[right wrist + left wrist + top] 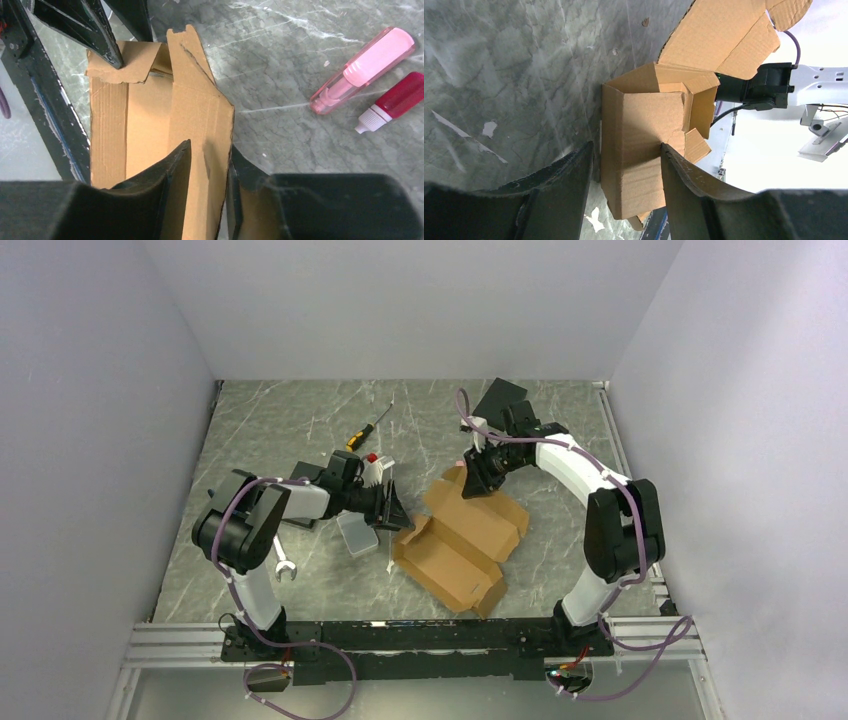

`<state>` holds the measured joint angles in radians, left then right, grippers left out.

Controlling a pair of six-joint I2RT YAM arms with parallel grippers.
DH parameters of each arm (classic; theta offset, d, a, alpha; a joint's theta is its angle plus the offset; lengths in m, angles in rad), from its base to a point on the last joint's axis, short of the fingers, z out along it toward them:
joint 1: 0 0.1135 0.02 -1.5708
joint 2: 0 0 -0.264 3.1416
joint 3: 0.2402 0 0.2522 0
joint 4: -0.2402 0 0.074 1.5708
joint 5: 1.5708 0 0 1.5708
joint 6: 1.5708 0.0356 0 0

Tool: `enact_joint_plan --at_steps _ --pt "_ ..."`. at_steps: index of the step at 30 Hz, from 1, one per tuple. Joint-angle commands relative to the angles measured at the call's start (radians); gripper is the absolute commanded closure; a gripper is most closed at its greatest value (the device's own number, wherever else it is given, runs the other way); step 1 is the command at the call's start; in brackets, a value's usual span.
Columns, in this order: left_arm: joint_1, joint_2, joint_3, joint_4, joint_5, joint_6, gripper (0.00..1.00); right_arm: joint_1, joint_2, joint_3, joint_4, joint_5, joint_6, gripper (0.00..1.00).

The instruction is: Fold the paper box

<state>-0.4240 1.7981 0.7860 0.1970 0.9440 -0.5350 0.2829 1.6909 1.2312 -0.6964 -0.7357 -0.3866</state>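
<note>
paper box [460,540] lies half-folded on counter [300,420]. left tool [626,146] stands wide at one end. right tool [210,146] is narrow, astride one wall.

Plain tan-brown paper box [460,545]; table [280,430] grey marble, white-veined — spray bottle [362,70] translucent pink, small bottle [395,102] red with white tip
</note>
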Motion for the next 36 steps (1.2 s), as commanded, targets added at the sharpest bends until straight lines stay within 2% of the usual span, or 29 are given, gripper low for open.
enact_joint_plan --at_steps 1,5,9,17,24,35,36 --pt "-0.01 -0.011 0.035 -0.002 0.007 0.02 0.44 0.004 -0.025 0.007 0.028 -0.005 -0.006 0.74" --pt "-0.018 -0.015 0.042 -0.015 0.0 0.019 0.43 0.008 -0.03 0.005 0.03 -0.023 -0.007 0.9" --pt "-0.019 -0.016 0.049 -0.028 -0.002 0.014 0.44 0.034 -0.068 -0.005 0.052 -0.009 -0.009 1.0" --pt "-0.022 -0.016 0.062 -0.071 -0.009 0.021 0.44 0.115 -0.124 -0.009 0.086 0.113 -0.021 1.0" --pt "-0.023 -0.023 0.047 -0.028 0.006 -0.005 0.43 0.178 -0.162 -0.027 0.111 0.208 -0.046 1.0" --pt "-0.013 -0.049 0.033 0.017 0.006 -0.039 0.4 0.187 -0.226 -0.042 0.148 0.392 -0.087 1.0" --pt "-0.013 -0.049 0.038 0.02 0.004 -0.042 0.37 0.188 -0.228 -0.039 0.149 0.405 -0.092 1.0"
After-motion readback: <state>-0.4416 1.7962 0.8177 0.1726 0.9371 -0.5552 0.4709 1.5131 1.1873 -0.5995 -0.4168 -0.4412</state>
